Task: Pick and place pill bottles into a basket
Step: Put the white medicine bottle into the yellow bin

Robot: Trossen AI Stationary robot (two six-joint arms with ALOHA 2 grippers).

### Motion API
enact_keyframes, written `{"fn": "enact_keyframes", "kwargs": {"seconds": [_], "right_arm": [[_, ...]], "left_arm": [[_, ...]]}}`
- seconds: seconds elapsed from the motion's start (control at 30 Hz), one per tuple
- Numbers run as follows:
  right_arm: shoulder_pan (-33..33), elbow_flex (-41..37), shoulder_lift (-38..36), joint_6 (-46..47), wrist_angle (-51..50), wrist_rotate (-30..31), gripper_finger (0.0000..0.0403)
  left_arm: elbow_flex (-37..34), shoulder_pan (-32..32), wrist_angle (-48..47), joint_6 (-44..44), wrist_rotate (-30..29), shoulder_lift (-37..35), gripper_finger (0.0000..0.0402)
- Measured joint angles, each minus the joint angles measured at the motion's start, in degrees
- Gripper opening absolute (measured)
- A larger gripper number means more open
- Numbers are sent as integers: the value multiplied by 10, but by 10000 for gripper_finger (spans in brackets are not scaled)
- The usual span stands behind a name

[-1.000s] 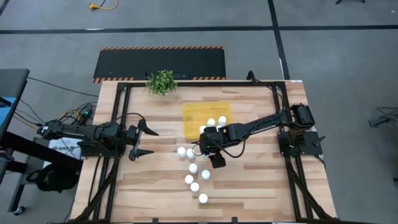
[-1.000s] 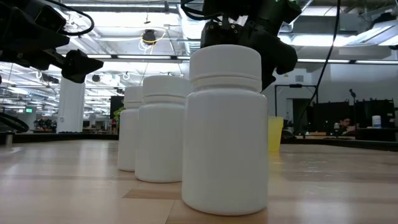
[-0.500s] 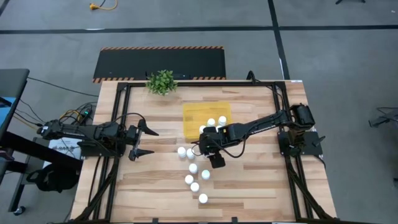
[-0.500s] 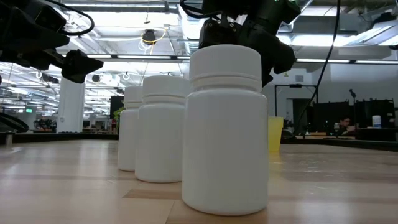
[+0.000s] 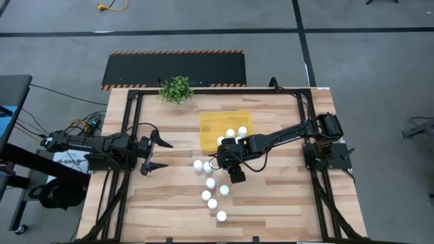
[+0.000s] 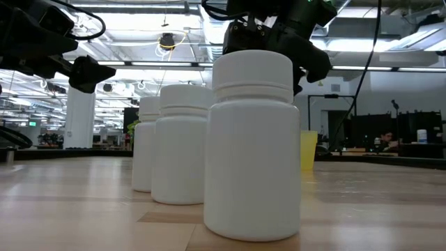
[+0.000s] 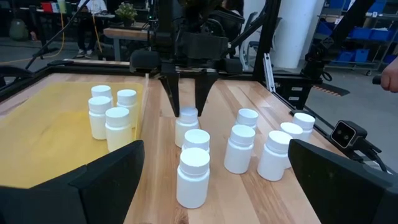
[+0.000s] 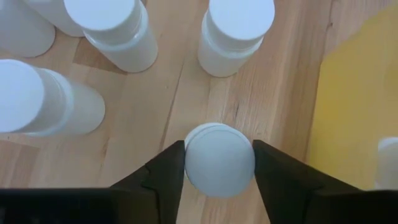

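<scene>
The yellow basket (image 5: 215,123) lies at the table's middle, toward the far side, with four white pill bottles (image 5: 230,133) standing in it. Several more pill bottles (image 5: 211,182) stand on their bases on the wood, in a loose line running toward the near edge. My right gripper (image 8: 219,180) slants down just near of the basket, its fingers on either side of one standing bottle (image 7: 186,127). The gripper hides that bottle in the high view. My left gripper (image 5: 163,154) waits open at the table's left, level, touching nothing. My right gripper has the bottle's round cap (image 8: 219,158) between its two fingers (image 8: 166,177), one against each side. The fingers come from above, slanting down from the table's right. The bottle stands upright with its base on the wood, beside the basket's near wall.
A small green potted plant (image 5: 176,89) stands at the far edge, left of the basket. Several other bottles (image 8: 112,28) stand close around the held one. Black frame rails (image 5: 129,122) run along both sides of the table. Bare wood lies to the right of the bottle line.
</scene>
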Motion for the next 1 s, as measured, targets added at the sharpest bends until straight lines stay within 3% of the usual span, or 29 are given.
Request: {"fn": "enact_keyframes", "kwargs": {"seconds": [1.0], "right_arm": [[0,1,-23,30,-28,1,156]], "left_arm": [[0,0,0,4,0,0,386]]}}
